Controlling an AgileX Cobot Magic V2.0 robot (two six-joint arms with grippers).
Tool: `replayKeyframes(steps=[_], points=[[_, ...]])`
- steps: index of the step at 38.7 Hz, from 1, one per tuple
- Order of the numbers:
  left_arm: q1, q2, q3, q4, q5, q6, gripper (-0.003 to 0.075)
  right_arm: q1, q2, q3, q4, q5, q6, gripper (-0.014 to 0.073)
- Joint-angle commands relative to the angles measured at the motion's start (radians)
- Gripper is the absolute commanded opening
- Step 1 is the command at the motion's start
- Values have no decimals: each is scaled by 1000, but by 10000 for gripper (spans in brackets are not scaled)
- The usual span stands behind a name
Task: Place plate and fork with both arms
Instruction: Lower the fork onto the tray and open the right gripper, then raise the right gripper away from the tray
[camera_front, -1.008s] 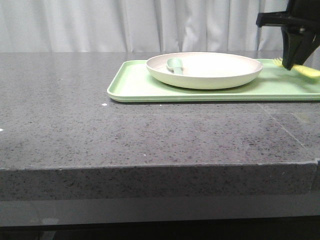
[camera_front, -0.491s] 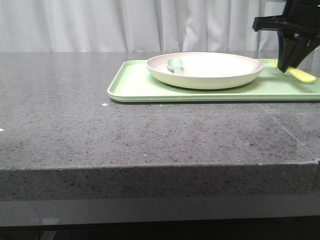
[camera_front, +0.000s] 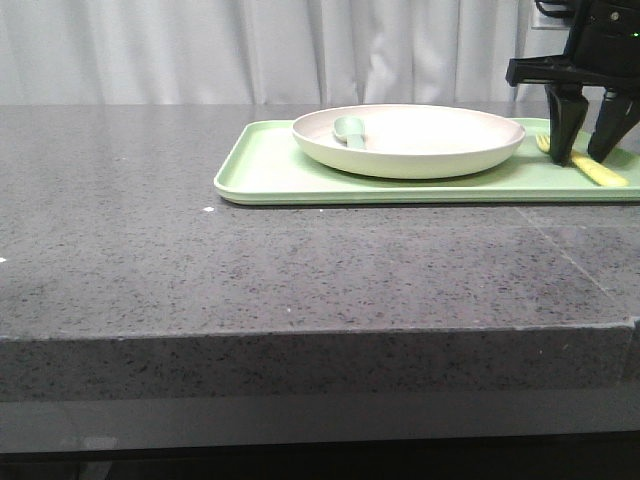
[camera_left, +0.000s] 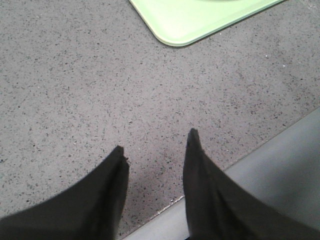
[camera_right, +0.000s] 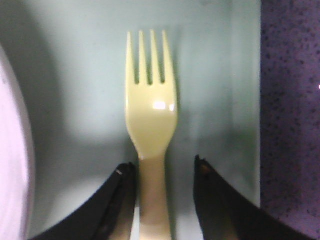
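The cream plate (camera_front: 410, 140) sits on the light-green tray (camera_front: 270, 175), with a sage-green spoon (camera_front: 350, 130) lying in it. The yellow fork (camera_front: 597, 170) lies flat on the tray to the right of the plate. My right gripper (camera_front: 580, 155) stands over the fork's handle with its jaws open. In the right wrist view the fork (camera_right: 150, 115) lies between the spread fingers of my right gripper (camera_right: 162, 167), one finger close against the handle, and the plate's rim (camera_right: 12, 150) shows at the edge. My left gripper (camera_left: 156, 142) is open and empty above the table's front edge.
The grey stone table (camera_front: 300, 270) stretches left of and in front of the tray. A corner of the tray (camera_left: 195, 20) shows in the left wrist view. White curtains hang behind the table.
My right gripper has come down to the tray with the fork, moved slightly left, and opened. The fork now lies on the tray. The plate and spoon have not moved.
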Motion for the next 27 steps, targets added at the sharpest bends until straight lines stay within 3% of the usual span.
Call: replayKeyframes(steps=[1,15,27], points=[[3,-4,-24,-24,-61,0,262,-4,-81,-31,5,-15,-12,383],[3,-4,-24,-24,-61,0,262,33,-313,16,3,-27,-42,383],[3,-4,-24,-24,-61,0,262,138,-696,333,3,-106,-99,383]])
